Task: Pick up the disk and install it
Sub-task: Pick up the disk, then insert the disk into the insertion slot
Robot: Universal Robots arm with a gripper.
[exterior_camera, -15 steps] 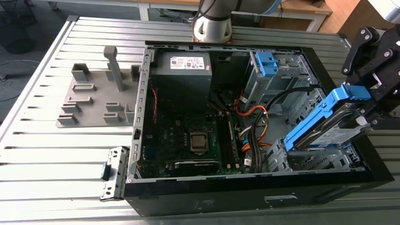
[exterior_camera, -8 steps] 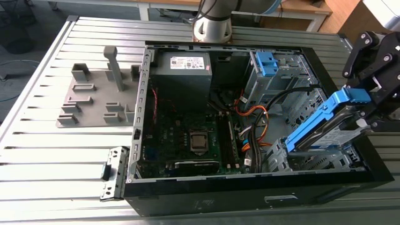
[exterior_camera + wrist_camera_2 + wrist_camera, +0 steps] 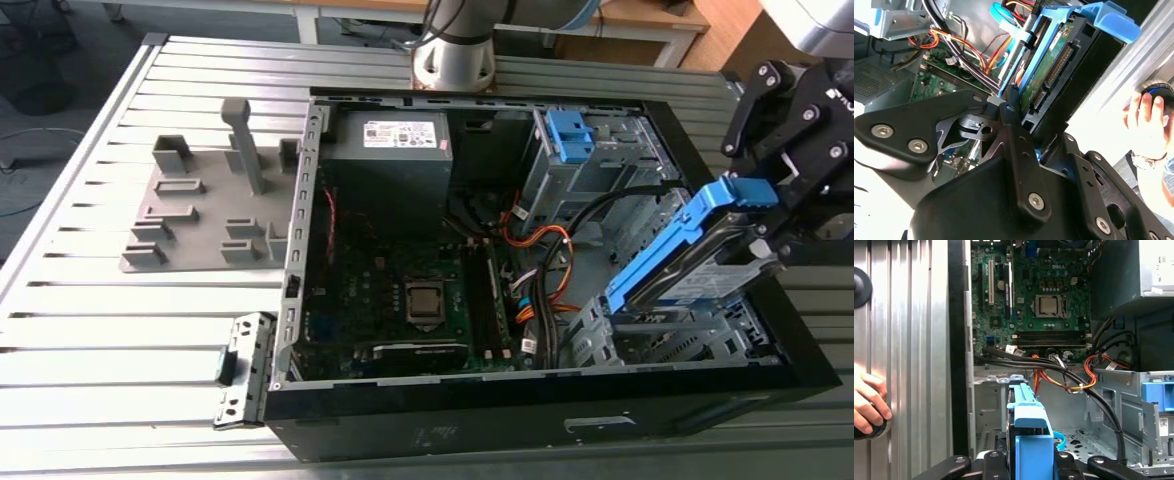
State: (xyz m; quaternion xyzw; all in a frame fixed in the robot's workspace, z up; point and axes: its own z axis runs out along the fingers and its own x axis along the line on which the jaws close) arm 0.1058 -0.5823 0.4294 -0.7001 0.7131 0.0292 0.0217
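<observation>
The gripper (image 3: pixel 774 205) is clamped on the upper end of the disk (image 3: pixel 694 250); the disk hangs tilted over the drive cage (image 3: pixel 667 335), at the exterior view's right of the open computer case (image 3: pixel 534 420) on the slatted bench (image 3: pixel 107 330). I judge the disk stiff, dense and fairly heavy, its smooth metal apt to slip; its blue bracket (image 3: pixel 1114 20) is springier plastic; the bare circuit board (image 3: pixel 1051 50) and connector pins look fragile, so the sound hold is across the bracket's sides. A person's hand (image 3: pixel 866 405) rests on the bench beside the case.
</observation>
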